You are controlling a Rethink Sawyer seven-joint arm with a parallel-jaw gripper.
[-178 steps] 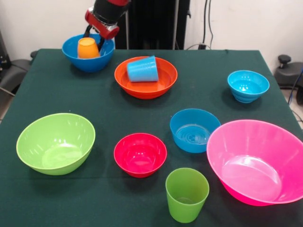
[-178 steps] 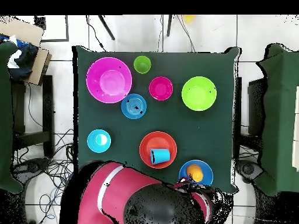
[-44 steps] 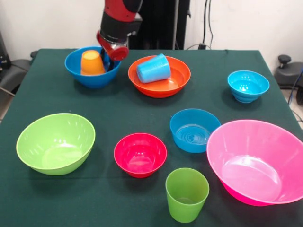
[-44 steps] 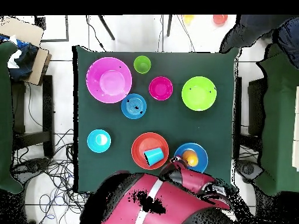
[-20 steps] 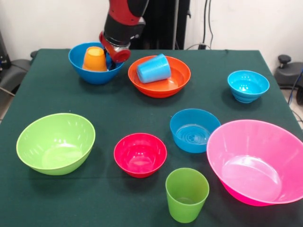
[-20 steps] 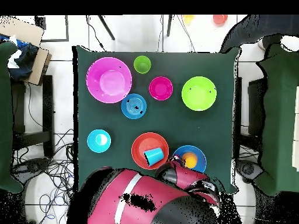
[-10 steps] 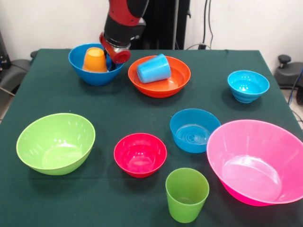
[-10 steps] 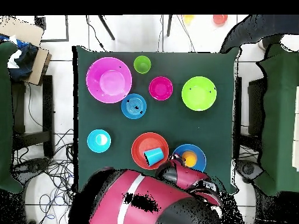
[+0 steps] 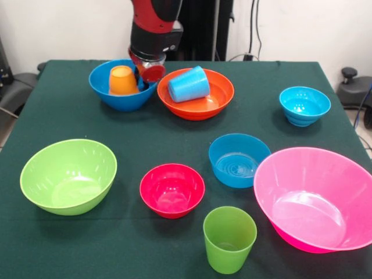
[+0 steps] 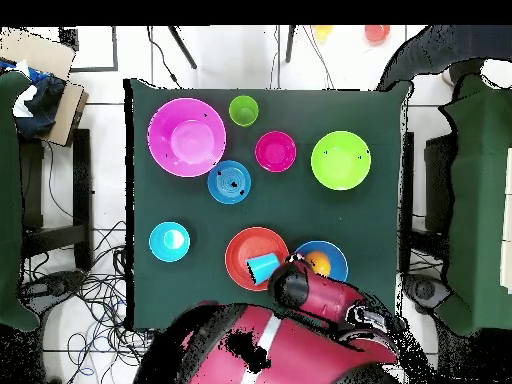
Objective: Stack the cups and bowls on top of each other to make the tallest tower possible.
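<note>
Gripper (image 9: 141,79): dipping at the large blue bowl (image 9: 104,87) rim; grasp state hidden, cannot tell.
Orange cup (image 9: 122,80): sitting inverted, probably light, slippery; grip sidewalls.

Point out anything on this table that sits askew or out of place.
The light blue cup lies tipped on its side inside the orange bowl instead of standing. The orange cup sits upside down in the big blue bowl, under the gripper. The other bowls and the green cup stand upright.
</note>
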